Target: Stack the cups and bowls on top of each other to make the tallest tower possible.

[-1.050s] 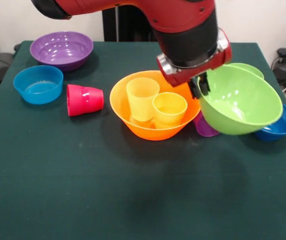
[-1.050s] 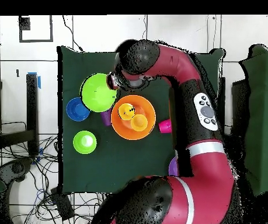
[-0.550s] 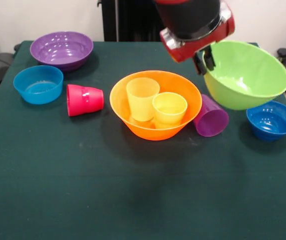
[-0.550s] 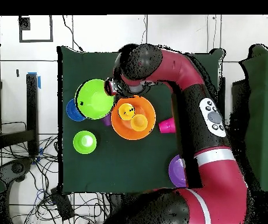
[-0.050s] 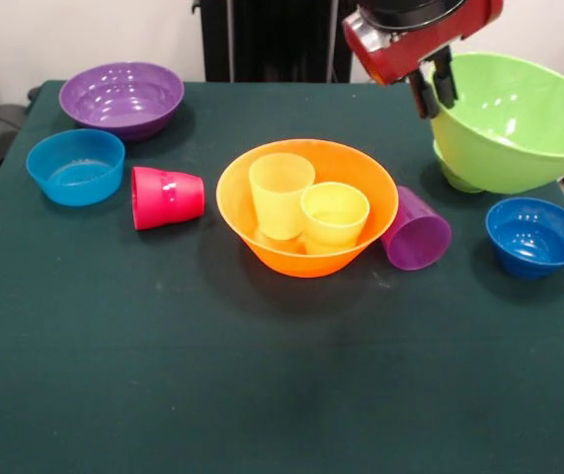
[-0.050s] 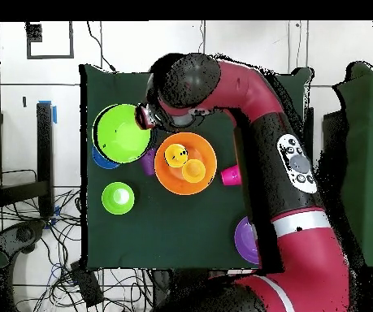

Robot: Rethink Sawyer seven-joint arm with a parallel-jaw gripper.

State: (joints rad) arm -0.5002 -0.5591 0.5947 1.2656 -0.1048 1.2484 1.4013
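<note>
The gripper (image 5: 438,87), at the front view's upper right, pinches the rim of the big green bowl (image 5: 519,123), held aloft and tilted; the orange bowl (image 5: 306,207), with two yellow cups (image 5: 281,194) inside, sits mid-frame, lower left of the gripper; the carry runs away from that bowl; a purple cup (image 5: 417,230) lies on its side between them.
</note>
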